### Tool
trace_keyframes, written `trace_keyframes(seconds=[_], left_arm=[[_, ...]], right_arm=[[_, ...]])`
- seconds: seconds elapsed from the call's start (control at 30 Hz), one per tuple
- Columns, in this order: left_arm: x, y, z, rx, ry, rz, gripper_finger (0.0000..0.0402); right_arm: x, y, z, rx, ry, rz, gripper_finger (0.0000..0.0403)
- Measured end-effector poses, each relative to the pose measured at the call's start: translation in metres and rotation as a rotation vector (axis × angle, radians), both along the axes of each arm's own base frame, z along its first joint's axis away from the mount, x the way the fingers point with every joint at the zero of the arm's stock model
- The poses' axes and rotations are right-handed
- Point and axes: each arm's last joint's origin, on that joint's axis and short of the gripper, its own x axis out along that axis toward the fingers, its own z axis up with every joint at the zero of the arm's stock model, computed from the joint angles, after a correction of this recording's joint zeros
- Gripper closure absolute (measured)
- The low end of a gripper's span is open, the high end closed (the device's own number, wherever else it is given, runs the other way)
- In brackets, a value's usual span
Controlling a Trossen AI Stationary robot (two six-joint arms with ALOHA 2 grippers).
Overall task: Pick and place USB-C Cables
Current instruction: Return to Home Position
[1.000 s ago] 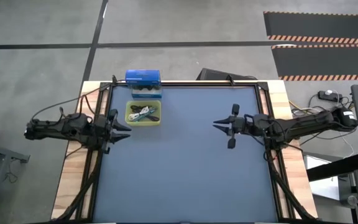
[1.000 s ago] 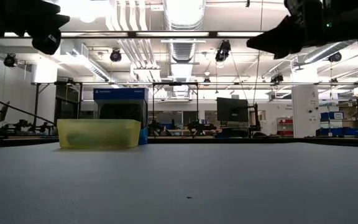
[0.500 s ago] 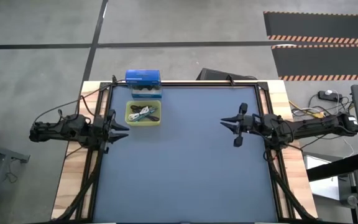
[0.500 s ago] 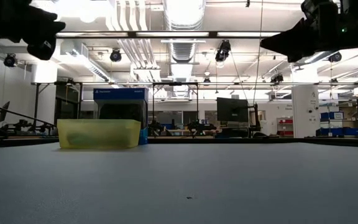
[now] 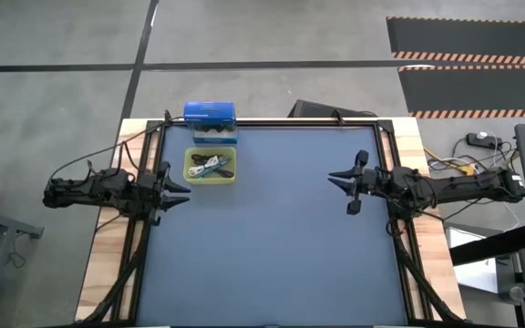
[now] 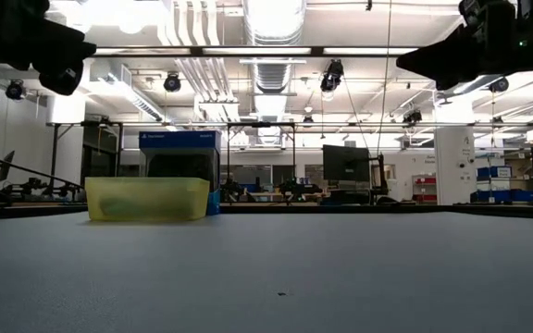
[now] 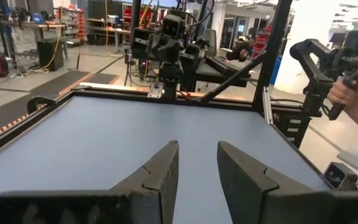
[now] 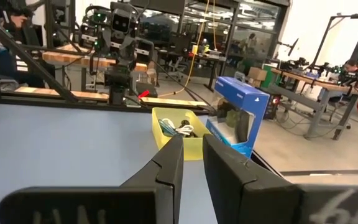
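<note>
The USB-C cables (image 5: 210, 165) lie bundled inside a shallow yellow bin (image 5: 194, 175) near the table's far left corner. White, teal and dark ones show there, and again in the right wrist view (image 8: 178, 129). My left gripper (image 5: 179, 189) hovers open at the left edge, just near of the bin. It points across the table (image 7: 197, 165). My right gripper (image 5: 343, 191) hovers open by the right edge, facing the bin (image 8: 192, 163). In the low view both grippers hang high above the table, the left (image 6: 58, 65) and the right (image 6: 424, 63).
A blue carton (image 5: 210, 120) stands against the bin's far side at the table's far edge (image 8: 241, 115). The blue-grey tabletop (image 5: 272, 246) spreads between the arms, framed by black rails. A person's hand (image 7: 347, 93) holds a device beyond the table's near side.
My right gripper has drawn back toward the table's right edge, staying high and open. The left gripper, the bin and the cables have kept their places.
</note>
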Motion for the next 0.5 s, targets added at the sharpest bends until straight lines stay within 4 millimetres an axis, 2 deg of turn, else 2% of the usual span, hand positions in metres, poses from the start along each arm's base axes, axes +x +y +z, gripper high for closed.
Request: trace_keyframes(seconds=[0.23,0.5], left_arm=[[0.000,0.000,0.000,0.026,-0.004,0.002,0.0307],[0.000,0.001,0.000,0.029,-0.004,0.022,0.0307]], right_arm=[[-0.008,0.000,0.003,-0.002,-0.016,-0.001,0.0351],[-0.033,0.000,0.011,0.002,-0.090,-0.001,0.0351]])
